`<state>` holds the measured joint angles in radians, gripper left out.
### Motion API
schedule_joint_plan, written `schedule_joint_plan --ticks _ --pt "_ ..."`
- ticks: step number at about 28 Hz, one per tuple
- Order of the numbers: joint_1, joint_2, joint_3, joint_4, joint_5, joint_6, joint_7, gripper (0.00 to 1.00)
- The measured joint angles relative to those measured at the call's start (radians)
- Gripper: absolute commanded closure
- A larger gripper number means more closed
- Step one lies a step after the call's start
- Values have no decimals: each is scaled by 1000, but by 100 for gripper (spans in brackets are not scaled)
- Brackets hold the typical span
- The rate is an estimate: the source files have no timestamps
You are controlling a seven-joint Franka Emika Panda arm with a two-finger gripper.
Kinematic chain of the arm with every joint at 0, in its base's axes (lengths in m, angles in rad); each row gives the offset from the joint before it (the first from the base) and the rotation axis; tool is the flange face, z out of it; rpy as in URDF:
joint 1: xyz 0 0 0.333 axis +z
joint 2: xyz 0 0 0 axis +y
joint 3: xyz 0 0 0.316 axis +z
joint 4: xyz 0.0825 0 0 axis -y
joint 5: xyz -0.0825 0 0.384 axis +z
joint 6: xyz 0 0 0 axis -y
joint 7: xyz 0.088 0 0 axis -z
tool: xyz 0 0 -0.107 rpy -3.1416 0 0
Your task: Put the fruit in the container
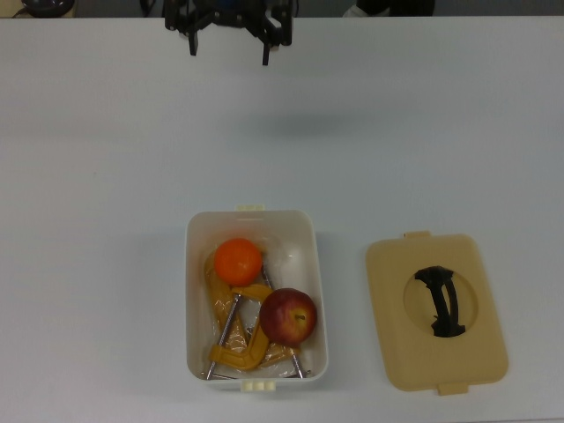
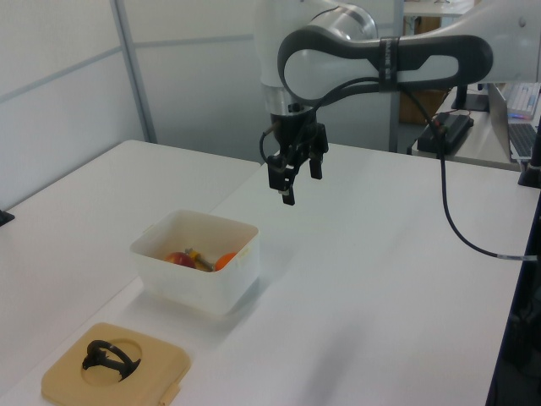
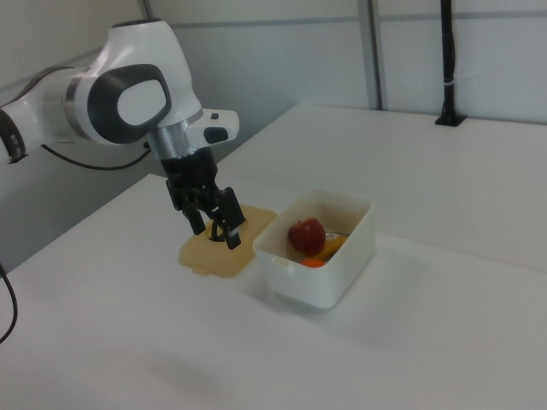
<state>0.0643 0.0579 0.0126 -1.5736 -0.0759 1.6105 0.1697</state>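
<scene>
- Worktop point(image 1: 106, 132): white, carrying all items.
- Gripper point(image 1: 227, 48): raised well clear of the box, fingers spread wide, holding nothing; judged finished.
- Container point(image 1: 191, 291): open, long axis running top to bottom in the top view.
- Lid point(image 1: 392, 344): lying flat beside, leaving the box open.
- Orange point(image 1: 238, 261), apple point(image 1: 287, 315): inside, resting on yellow clamps point(image 1: 231, 357).
</scene>
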Motion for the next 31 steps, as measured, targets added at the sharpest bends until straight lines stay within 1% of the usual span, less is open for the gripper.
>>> schedule_joint_plan --ticks 6,12,17,19,25,29,31 --pt "0 -5 -2 -2 0 -4 -11 0" --pt "-7 -5 -15 -1 0 -5 -12 0" --pt "-17 -8 -35 8 1 -5 -12 0" --pt "-24 -10 -47 17 9 -5 -13 0" --pt "-42 -18 -79 45 53 -5 -49 0" --pt "-61 -28 -94 61 80 -5 -89 0" --pt "-65 -35 -96 64 84 -5 -95 0"
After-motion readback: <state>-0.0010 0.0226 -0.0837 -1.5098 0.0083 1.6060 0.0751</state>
